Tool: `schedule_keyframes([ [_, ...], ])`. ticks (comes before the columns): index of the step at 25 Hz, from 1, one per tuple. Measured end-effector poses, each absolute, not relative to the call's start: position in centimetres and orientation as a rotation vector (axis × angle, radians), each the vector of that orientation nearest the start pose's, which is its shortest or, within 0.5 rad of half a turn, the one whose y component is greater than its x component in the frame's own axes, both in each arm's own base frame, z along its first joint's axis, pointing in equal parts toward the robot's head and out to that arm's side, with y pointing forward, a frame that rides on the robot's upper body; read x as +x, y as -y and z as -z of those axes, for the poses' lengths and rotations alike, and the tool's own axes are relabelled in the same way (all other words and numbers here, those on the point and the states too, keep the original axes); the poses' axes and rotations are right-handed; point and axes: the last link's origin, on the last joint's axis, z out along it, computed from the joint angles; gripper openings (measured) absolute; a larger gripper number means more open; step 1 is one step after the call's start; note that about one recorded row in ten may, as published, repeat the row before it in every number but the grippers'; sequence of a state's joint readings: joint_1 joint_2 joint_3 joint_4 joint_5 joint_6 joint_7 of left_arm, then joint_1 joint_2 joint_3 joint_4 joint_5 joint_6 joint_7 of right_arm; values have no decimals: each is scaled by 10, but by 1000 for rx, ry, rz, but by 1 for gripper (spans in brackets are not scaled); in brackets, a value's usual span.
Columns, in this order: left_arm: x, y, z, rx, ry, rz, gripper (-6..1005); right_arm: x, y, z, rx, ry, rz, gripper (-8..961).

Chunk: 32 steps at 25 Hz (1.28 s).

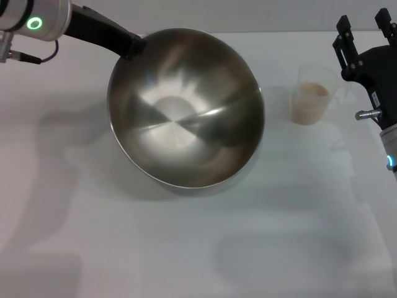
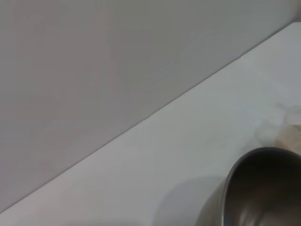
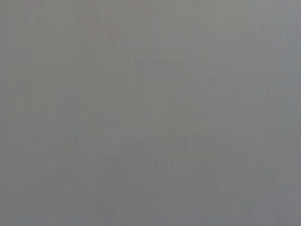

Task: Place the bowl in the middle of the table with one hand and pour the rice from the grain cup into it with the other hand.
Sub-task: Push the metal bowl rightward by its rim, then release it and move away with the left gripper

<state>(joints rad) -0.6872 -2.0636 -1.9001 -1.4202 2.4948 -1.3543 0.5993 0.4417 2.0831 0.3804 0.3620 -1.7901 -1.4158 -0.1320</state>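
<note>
The large steel bowl hangs tilted over the table, its shiny inside facing me and a shadow beneath it. My left gripper is shut on its far-left rim. In the left wrist view only a part of the bowl shows. The clear grain cup stands upright to the right of the bowl, with pale rice inside. My right gripper hovers open just right of the cup, apart from it, fingers pointing away from me. The right wrist view is plain grey.
A grey wall rises behind the table's far edge. The white tabletop stretches bare toward the front and left.
</note>
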Motion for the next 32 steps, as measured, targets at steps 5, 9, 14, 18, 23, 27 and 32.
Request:
schedule_keyframes([
  [5, -125, -408, -36, -2471, 742, -40, 39, 270, -314, 32, -1527, -328, -848, 615],
  [9, -124, -409, -29, -2489, 741, -15, 39, 270, -313, 32, -1532, -327, -848, 613],
  [14, -127, -411, -20, -2507, 754, 23, 39, 269, -313, 32, -1532, -325, -851, 611],
  [18, -131, -414, -17, -2493, 760, 27, 39, 269, -313, 32, -1532, -325, -851, 609],
  [23, -136, -418, -13, -2477, 748, 31, 40, 269, -313, 32, -1531, -324, -852, 607],
  [27, -139, -421, -11, -2463, 751, 35, 40, 269, -312, 32, -1531, -323, -853, 606],
  [32, -146, -425, -7, -2444, 746, 35, 40, 268, -313, 32, -1531, -320, -856, 603],
])
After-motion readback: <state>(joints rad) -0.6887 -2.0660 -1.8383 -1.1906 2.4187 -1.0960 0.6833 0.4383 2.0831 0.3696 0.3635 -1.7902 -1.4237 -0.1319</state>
